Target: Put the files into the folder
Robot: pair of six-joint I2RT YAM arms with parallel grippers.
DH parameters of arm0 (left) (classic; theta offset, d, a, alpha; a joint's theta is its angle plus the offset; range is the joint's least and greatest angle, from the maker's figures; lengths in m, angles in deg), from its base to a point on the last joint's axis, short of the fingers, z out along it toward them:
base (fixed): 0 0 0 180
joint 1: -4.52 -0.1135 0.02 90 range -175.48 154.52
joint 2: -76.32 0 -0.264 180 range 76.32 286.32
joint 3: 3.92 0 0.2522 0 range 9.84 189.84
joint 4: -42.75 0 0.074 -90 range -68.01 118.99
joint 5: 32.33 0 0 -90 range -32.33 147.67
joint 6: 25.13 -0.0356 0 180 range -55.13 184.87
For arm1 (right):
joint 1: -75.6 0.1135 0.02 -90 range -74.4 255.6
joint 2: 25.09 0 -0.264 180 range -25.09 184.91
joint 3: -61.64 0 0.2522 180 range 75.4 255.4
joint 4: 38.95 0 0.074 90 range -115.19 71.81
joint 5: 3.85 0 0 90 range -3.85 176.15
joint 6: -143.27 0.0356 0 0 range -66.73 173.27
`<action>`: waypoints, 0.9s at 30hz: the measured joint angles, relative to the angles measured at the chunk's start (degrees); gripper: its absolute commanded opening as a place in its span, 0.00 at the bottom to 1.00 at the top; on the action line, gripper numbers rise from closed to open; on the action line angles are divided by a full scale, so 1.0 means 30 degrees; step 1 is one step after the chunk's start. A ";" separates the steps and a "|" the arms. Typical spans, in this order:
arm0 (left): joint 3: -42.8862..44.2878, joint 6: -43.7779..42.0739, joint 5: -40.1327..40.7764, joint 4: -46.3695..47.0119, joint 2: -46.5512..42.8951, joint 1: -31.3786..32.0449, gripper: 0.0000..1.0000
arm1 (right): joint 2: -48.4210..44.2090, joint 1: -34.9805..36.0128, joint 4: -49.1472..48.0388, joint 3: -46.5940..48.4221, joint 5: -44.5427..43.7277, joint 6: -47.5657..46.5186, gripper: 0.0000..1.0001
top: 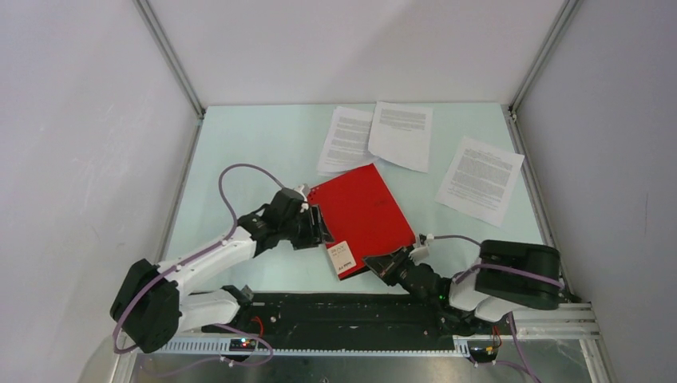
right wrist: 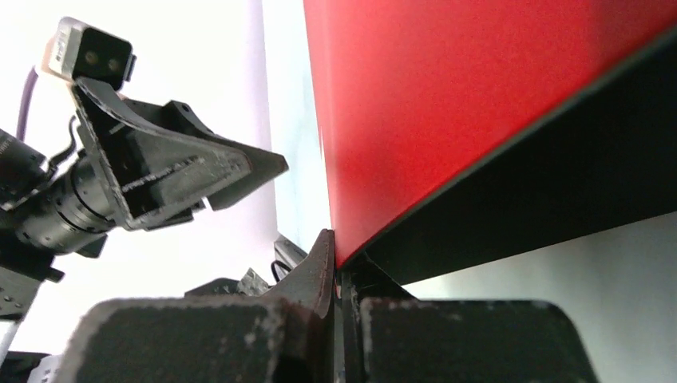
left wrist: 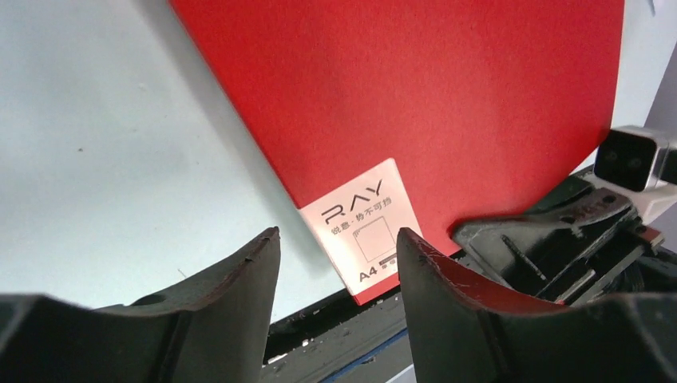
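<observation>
Print on files (top: 401, 136) illegible

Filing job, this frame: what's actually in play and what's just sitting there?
In play:
- red folder, right gripper shut on its near edge
- left sheet, middle sheet, right sheet, all outside the folder
- left gripper, open at the folder's left edge

Just there:
- black rail along the near edge
- purple cables

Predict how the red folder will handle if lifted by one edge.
The folder is probably flexible: its raised edge looks curved where the right gripper pinches it. Likely light, being thin and flat. Its smooth face may slide on the table.
</observation>
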 measured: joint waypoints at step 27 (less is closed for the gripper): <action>1.3464 -0.1013 0.5967 -0.6943 0.2987 -0.0787 0.90 | -0.4860 0.7344 3.0046 1.3886 -0.9406 -0.8437 0.00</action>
